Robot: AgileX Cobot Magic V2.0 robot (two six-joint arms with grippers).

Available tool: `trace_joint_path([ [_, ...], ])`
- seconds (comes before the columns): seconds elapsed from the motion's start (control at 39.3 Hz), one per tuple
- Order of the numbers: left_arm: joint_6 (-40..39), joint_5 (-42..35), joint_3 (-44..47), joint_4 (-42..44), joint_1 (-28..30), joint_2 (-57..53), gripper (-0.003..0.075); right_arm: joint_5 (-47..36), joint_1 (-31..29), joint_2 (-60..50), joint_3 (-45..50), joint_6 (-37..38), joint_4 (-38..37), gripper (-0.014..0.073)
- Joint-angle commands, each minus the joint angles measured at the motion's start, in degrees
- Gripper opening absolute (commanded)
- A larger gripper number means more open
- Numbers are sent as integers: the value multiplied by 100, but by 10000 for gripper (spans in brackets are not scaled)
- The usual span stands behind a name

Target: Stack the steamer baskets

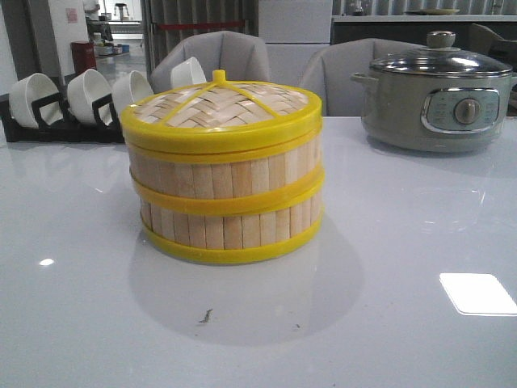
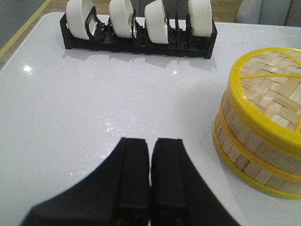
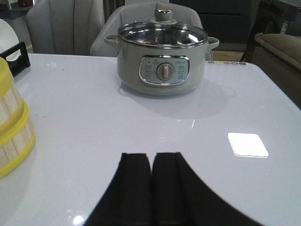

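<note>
both grippers are closed on nothing: left gripper [image 2: 150, 176] and right gripper [image 3: 151, 186] have their fingers pressed together, held over bare table [image 1: 420, 242], away from the work. steamer baskets [image 1: 224, 190] stand in the middle of the table, one on the other, with a woven lid [image 1: 218, 105] on top. to me the stacking looks already done, so the next move probably calls only for keeping the arms back. behind stand a grey electric pot [image 1: 436, 101] and a rack of white bowls [image 1: 73, 105]. the pot's panel has small marks, too blurred to read; i see no brand.
</note>
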Motion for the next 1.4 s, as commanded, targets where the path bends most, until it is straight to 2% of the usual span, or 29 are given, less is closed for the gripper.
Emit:
trace_joint_path([
  [0.0, -43, -484, -153, 47, -37, 8, 95, -548, -31, 25, -180, -16, -31, 71],
  [0.51, -43, -484, -153, 47, -37, 8, 95, -548, -31, 25, -180, -16, -31, 71],
  [0.74, -43, -615, -54, 390, -37, -248, 95, -543, -31, 25, -180, -16, -31, 71],
  [1.02, -43, -2827, 1657, 294, 311, -1624, 95, -543, -31, 25, -180, -16, -31, 71],
  [1.12, -43, -3043, 2251, 73, 442, -2329, 95, -543, -31, 25, -180, -16, -31, 71],
  [1.37, -43, -3041, 3326, -221, 515, -3676, 95, -543, -31, 25, -180, -16, -31, 71],
])
